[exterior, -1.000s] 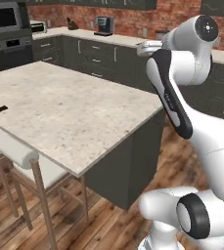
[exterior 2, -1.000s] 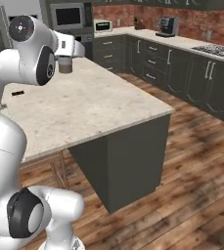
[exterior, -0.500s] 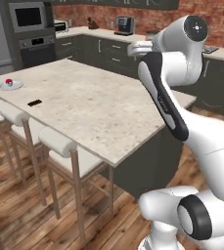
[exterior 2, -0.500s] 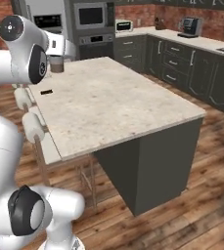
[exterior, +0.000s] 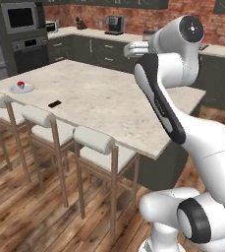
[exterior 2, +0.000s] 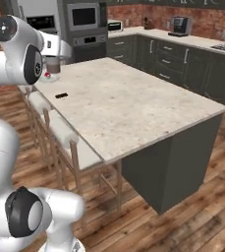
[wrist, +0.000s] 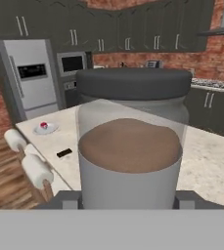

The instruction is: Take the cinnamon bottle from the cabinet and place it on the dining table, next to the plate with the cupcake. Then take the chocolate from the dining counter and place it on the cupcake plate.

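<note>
Kitchen backdrop is brick wall, dark grey cabinets and wood flooring, and the whole picture has slid compared with half a second ago, so that's the base driving, not stuff moving on its own. The stools (exterior: 95,140) now sit front and centre in the left base view, where before they were off at the left edge.

So, the cinnamon bottle (wrist: 133,141): it's clamped in the hand (exterior 2: 53,67), upright, dark cap on top and brown powder showing through the clear body. In the hand view it's right up against the lens, with the two fingers pinching it at the bottom corners. Same grip as in the earlier frames. In the right base view the bottle hangs in the air by the far left corner of the surface (exterior 2: 128,103), above the beige stone.

Moving outward: the plate (exterior: 22,88) with the cupcake (exterior: 20,84) sits near the far left end of the island, and the chocolate (exterior: 54,104) lies flat a bit nearer, close to the stool-side edge. Both are apart from each other and well away from the bottle. They show up further right than a moment ago.

Behind that there's a fridge (wrist: 30,78) and a wall oven (exterior: 20,19).
</note>
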